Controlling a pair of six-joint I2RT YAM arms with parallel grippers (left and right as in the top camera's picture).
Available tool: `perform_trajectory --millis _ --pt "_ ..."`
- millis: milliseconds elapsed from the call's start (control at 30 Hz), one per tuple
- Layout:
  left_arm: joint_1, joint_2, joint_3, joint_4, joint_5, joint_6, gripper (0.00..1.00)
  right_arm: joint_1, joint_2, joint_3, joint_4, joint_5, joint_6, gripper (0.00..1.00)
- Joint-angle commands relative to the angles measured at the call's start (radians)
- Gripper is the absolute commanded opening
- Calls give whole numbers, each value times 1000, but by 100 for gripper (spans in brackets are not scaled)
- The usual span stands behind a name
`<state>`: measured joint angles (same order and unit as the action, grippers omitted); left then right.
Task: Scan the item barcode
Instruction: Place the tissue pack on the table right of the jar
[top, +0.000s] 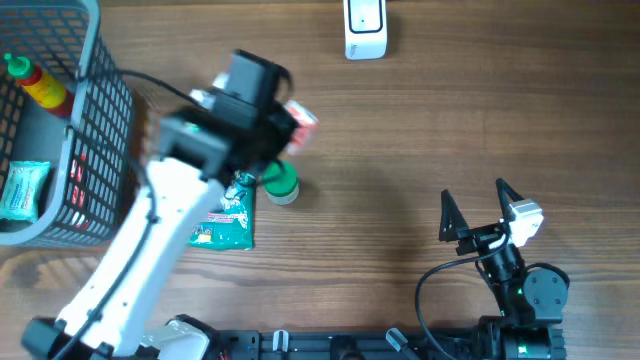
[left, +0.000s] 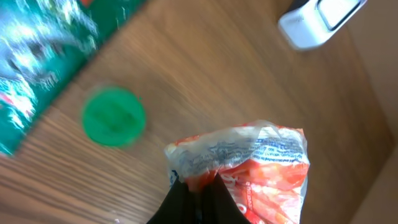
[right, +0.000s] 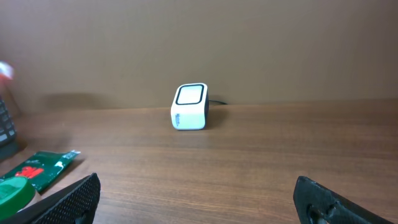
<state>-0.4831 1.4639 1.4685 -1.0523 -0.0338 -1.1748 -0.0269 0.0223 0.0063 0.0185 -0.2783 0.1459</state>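
My left gripper (left: 196, 186) is clamped on the orange packet (left: 261, 162), off the table I think, and not at the scanner (top: 365, 25) yet, so no scan done. Right gripper (top: 475, 205) sits wide apart.

A crinkled red-and-white packet (left: 249, 168) hangs pinched in the left gripper (left: 196, 193), left of centre; the white scanner (top: 365, 28) stands at the worktop's far edge.

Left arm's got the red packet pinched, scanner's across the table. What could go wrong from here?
1. The left gripper pinches the red packet by one crumpled edge only; it may slip or swing on the way to the scanner.
2. No barcode shows in any view, and the film is wrinkled, so the scan may miss.
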Motion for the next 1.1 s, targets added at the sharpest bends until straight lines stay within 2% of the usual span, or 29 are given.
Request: perform_trajectory --millis 0,33,100,367,500,600,667,967,1067 --pt "-119 31 -152 140 -13 -221 4 8 -4 -1 3 16 11 100" --pt "-159 59 -191 204 -14 -219 4 8 -4 -1 3 16 11 100" --pt "-201 113 -212 230 -32 -216 4 8 -4 -1 3 16 11 100" --pt "-239 336 -212 236 -212 53 4 8 -4 -1 3 16 11 100" --pt "-239 365 -212 268 -218 301 4 8 -4 -1 3 16 11 100" --pt "-239 365 -212 288 -220 534 4 8 -4 -1 3 16 11 100" --pt "-239 365 -212 298 -222 632 4 8 -4 -1 3 16 11 100" --pt "-239 365 -243 322 -226 769 5 8 -4 -1 3 16 11 100" --pt "-239 365 -248 320 -226 772 4 8 -4 -1 3 16 11 100"
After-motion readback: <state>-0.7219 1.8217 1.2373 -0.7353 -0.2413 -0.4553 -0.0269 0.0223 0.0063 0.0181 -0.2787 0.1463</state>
